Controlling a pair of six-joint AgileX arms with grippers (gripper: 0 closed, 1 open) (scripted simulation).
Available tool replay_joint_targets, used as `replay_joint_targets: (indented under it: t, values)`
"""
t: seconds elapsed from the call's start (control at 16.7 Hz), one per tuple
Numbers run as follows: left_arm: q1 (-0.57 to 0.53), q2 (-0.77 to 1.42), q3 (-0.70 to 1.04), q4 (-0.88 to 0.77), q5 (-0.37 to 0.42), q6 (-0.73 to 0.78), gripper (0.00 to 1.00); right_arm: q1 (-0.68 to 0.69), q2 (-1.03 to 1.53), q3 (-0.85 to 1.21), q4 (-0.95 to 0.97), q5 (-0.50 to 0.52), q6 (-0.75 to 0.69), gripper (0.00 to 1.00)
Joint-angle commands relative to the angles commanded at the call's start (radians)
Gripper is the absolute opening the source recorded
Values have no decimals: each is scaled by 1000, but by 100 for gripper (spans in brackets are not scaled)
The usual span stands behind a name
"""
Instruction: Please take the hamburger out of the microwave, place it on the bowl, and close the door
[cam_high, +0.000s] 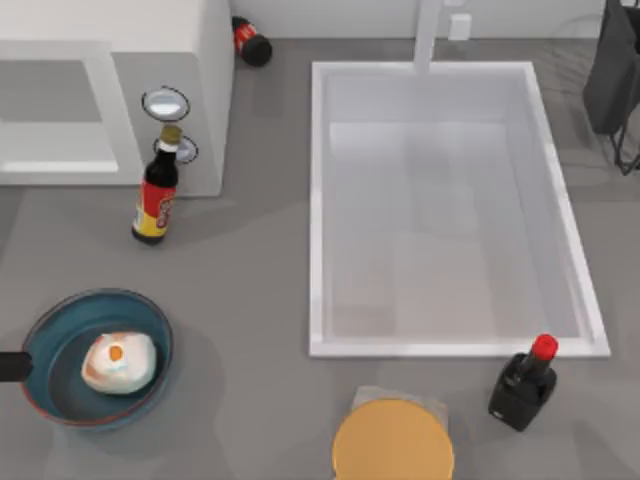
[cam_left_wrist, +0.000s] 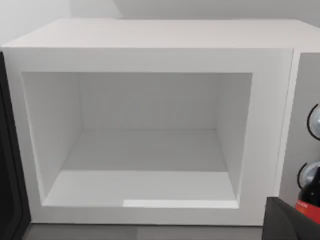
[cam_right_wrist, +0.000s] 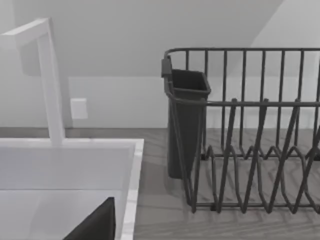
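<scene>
From above I see the hamburger sitting in the bowl at the table's front left. My left wrist camera faces the microwave, cavity bare, door apparently swung aside. My right wrist camera shows the sink and dish rack; I cannot tell either claw's state

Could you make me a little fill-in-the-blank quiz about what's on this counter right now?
1. The hamburger lies in the ____, near the table's left front corner.
2. The microwave cavity is ____, its front open.
3. The tall sauce bottle with the yellow and red label stands right in front of the microwave's ____.
4. The flat orange-yellow disc lies in front of the white ____.

Missing words: bowl; empty; dials; sink
</scene>
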Motion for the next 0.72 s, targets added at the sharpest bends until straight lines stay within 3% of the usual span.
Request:
replay_joint_targets:
  t: [0.42,0.72]
  values:
    - [124,229,34,191,125,4,0,0,0,0,0,0,0,100]
    - [131,243,32,204,133,4,0,0,0,0,0,0,0,100]
